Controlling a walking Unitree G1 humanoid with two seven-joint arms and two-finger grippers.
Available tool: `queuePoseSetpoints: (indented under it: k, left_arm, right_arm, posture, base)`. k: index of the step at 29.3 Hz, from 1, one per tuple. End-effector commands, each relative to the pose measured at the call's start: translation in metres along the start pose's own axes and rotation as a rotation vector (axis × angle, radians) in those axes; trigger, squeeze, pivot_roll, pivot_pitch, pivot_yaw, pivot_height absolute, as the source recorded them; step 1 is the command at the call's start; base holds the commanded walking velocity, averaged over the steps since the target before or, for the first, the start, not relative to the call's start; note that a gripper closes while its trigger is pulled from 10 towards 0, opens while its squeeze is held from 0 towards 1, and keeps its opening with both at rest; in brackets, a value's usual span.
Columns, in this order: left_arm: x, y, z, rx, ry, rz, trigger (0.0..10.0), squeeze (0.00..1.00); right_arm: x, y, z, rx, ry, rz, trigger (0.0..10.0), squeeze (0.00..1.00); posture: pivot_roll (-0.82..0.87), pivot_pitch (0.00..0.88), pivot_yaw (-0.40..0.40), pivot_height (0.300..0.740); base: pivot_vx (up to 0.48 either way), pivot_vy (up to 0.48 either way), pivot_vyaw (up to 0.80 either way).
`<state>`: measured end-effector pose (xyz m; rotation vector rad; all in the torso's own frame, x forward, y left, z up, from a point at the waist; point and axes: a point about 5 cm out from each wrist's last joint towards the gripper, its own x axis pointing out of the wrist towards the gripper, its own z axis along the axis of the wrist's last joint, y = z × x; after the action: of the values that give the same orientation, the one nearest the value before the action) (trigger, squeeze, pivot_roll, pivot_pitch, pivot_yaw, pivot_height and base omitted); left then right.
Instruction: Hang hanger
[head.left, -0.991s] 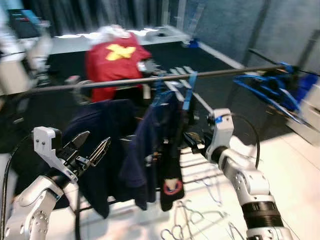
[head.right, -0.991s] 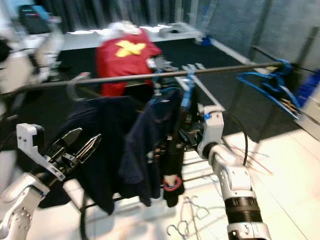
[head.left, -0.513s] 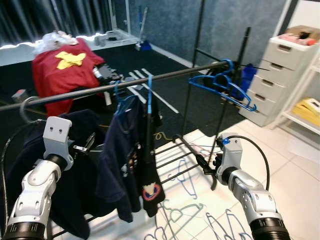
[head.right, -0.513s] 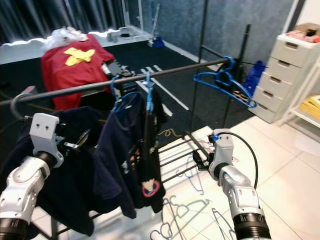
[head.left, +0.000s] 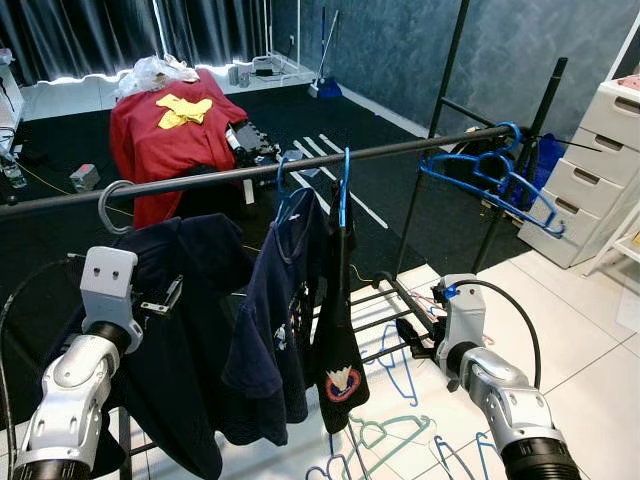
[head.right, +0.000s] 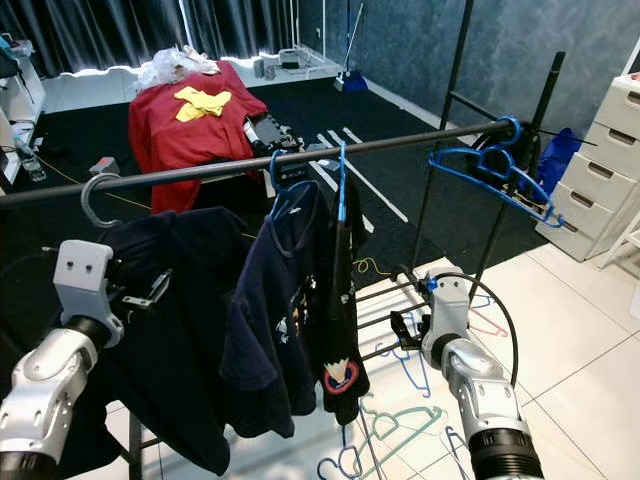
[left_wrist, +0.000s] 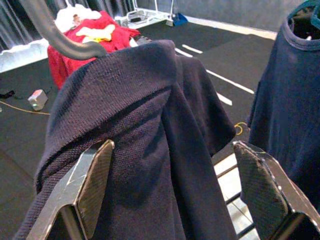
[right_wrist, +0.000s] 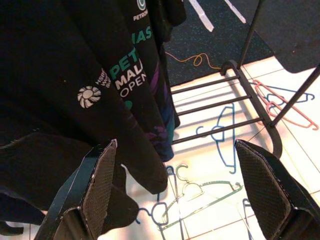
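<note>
Jaws of both grippers stand spread wide with nothing between them: the left gripper (left_wrist: 170, 200) faces the dark navy garment (head.left: 190, 330) draped on the grey hanger (head.left: 112, 205), and the right gripper (right_wrist: 185, 200) looks down past the printed dark shirts (head.left: 300, 310) to the floor. The black clothes rail (head.left: 250, 172) crosses the scene, carrying the grey hanger at the robot's left, two blue hangers (head.left: 340, 190) with shirts at mid-rail, and a cluster of empty blue hangers (head.left: 490, 180) near the right upright. A red garment (head.left: 180, 135) lies beyond the rail. White drawers (head.left: 600, 170) stand at far right. Loose hangers (head.left: 400, 440) lie scattered on the white tiled floor (head.left: 580, 340) below the rack's base bars (right_wrist: 220, 105).
</note>
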<state>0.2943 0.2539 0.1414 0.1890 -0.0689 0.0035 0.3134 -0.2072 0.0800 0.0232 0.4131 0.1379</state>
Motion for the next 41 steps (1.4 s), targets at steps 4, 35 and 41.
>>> queuePoseSetpoints:
  k: [4,35,41]
  left_arm:
    - [0.001,0.013,0.000,0.029,-0.016,0.100,10.0,0.00]
    - [-0.012,0.003,-0.033,0.159,0.093,-0.019,10.0,0.00]
    - [-0.010,0.002,-0.044,0.208,0.180,0.009,6.7,0.00]
  right_arm:
    - [0.000,0.000,-0.002,-0.008,-0.003,-0.003,10.0,0.00]
    - [-0.004,-0.009,-0.007,-0.018,-0.004,-0.034,10.0,0.00]
    - [-0.004,-0.010,-0.001,-0.017,-0.023,-0.045,10.0,0.00]
  posture:
    - [-0.13,0.000,-0.001,0.736]
    - [-0.16,0.000,0.010,0.736]
    - [-0.17,0.000,0.010,0.736]
  base:
    - [0.000,0.000,0.00]
    - [0.000,0.000,0.00]
    - [0.000,0.000,0.00]
